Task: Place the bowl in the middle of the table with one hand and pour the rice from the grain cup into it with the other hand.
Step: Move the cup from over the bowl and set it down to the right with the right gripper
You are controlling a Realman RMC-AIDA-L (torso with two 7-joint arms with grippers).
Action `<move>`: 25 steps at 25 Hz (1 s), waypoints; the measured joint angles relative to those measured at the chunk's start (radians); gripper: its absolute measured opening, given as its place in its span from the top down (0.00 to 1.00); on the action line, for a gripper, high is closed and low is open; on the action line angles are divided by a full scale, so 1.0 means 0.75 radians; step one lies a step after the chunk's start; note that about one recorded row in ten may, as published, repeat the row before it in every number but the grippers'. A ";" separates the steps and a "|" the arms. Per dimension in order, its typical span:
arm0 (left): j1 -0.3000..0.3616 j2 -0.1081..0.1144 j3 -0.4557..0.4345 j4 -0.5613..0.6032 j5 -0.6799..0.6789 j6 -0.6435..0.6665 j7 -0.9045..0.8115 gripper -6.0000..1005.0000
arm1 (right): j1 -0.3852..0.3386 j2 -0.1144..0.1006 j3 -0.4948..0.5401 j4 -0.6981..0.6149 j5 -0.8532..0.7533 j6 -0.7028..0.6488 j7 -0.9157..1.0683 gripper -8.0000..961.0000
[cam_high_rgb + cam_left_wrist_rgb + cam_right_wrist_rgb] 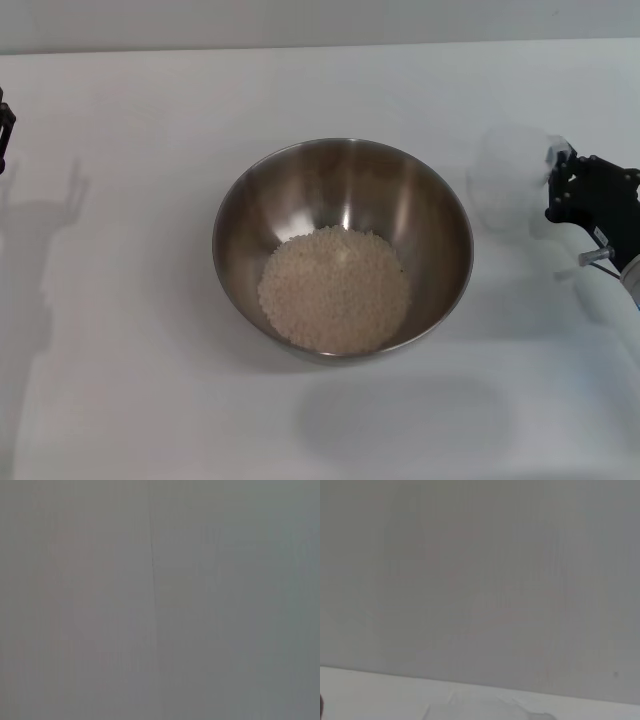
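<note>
bowl (343,247): mid desk (130,400), holding rice (334,290)
cup (507,180): upright, right of bowl
right hand (556,185): at cup, grip unclear
left hand (5,125): far left edge, grip unclear

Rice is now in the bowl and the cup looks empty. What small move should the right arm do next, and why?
Probably release the grain cup and back away. The rice already lies heaped in the bowl mid-table, and the cup stands upright on the table at the right tool. The left tool is raised at the left edge of the view.
</note>
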 joint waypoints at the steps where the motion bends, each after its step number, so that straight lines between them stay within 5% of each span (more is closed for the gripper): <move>1: 0.000 0.000 0.000 0.000 0.000 0.000 0.000 0.21 | 0.000 0.000 0.000 0.000 0.000 0.000 0.000 0.97; 13: 0.000 0.001 0.000 -0.003 0.000 0.002 0.000 0.21 | -0.032 0.001 -0.005 0.020 0.001 -0.012 -0.007 0.78; 17: 0.000 0.001 0.000 0.000 0.000 0.001 0.000 0.21 | -0.057 0.002 -0.013 0.032 0.000 -0.034 -0.015 0.63; 25: 0.005 0.003 0.000 0.007 0.000 0.002 0.000 0.21 | -0.191 0.000 -0.050 0.093 -0.002 -0.279 -0.032 0.55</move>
